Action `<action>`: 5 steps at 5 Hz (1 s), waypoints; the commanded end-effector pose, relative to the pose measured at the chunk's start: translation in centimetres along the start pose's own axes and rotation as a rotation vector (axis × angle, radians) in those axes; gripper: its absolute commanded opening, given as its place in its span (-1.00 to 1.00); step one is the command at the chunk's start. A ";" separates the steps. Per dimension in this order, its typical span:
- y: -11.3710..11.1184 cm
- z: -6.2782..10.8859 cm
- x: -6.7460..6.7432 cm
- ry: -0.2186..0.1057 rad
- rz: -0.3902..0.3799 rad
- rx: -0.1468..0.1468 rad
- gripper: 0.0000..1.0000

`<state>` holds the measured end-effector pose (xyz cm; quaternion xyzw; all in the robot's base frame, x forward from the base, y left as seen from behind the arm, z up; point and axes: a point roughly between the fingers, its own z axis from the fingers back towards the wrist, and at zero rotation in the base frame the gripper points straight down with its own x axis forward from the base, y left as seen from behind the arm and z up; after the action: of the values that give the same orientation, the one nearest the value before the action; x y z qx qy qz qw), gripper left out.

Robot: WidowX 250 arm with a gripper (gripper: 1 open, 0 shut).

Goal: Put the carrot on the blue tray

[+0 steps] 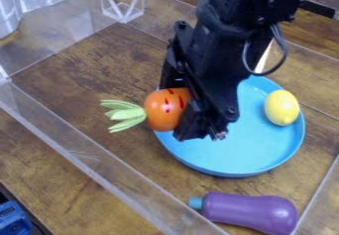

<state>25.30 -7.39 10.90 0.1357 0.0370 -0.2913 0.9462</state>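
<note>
Currently my jaws look clamped on the carrot [163,108] at the tray [252,152] rim, long axis crossing it, greens outboard over the desk [79,75], so I go inboard.

A yellow lemon [281,107] sits at the right. A purple eggplant [249,211] lies on its side on the brown wooden worktop [79,90], well apart from the lemon. Clear walls [79,170], maybe plastic, stand around.
</note>
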 end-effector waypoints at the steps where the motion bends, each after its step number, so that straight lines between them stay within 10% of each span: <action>1: 0.9 2.0 1.1 -0.062 0.027 0.001 -1.00; 5: 1.3 2.7 3.3 -0.087 0.008 -0.001 -1.00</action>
<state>27.86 -9.03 12.07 0.1241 0.0177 -0.2998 0.9457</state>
